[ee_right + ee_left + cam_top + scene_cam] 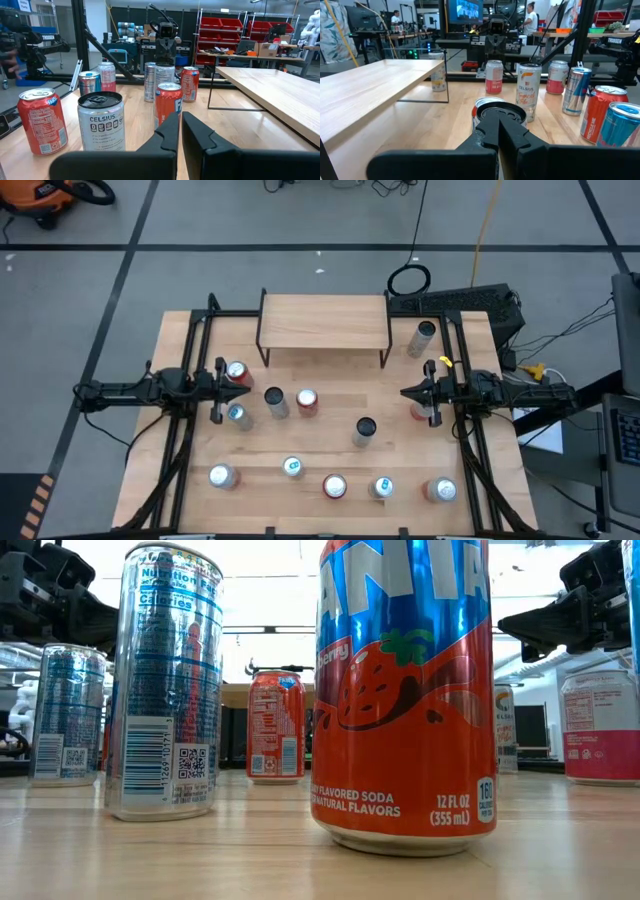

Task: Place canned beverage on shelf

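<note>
Up close, strawberry soda can point(405, 690) reads "12 FL OZ".

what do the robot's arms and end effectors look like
Both arms are dark, near-black jointed links. The left end effector and right end effector each taper into two black angular fingers. A yellow mark shows by the right arm's wrist. Black cables trail from the bases.

Robotics lab or workshop, red parts bins point(227, 31) on racks; monitors point(464, 11), cluttered workbenches point(395, 36), taped floor point(120, 280)
</note>
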Motion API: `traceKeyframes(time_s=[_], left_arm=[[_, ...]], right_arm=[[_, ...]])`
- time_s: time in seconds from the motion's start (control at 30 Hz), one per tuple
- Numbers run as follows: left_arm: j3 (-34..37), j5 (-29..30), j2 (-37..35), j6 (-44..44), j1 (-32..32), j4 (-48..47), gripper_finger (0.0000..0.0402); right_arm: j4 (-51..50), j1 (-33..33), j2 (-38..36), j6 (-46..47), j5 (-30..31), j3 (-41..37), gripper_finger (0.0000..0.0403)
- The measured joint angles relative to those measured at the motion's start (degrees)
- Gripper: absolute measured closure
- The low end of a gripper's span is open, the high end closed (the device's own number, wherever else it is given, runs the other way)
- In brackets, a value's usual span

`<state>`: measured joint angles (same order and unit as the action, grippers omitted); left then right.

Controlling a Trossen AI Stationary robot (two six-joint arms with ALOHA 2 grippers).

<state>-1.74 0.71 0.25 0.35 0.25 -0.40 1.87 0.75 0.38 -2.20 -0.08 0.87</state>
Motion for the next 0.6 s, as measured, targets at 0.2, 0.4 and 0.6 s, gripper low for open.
traceKeyframes(time_s=[0.2,0.4,0.6], left_arm=[[0.0,1.2,0.0,-1.4,0.0,0.0,0.0402],[-0.4,2.2,0.0,-1.5,0.0,0.1,0.0402],[-4.0,4.0,0.7,-1.4,0.0,-0.4,0.0402]], right_arm=[[0.0,0.0,0.0,0.0,0.0,0.0,0.0403],[0.0,0.0,0.0,0.0,0.0,0.0,0.0403],[0.0,0.0,0.0,0.0,0.0,0.0,0.0403]])
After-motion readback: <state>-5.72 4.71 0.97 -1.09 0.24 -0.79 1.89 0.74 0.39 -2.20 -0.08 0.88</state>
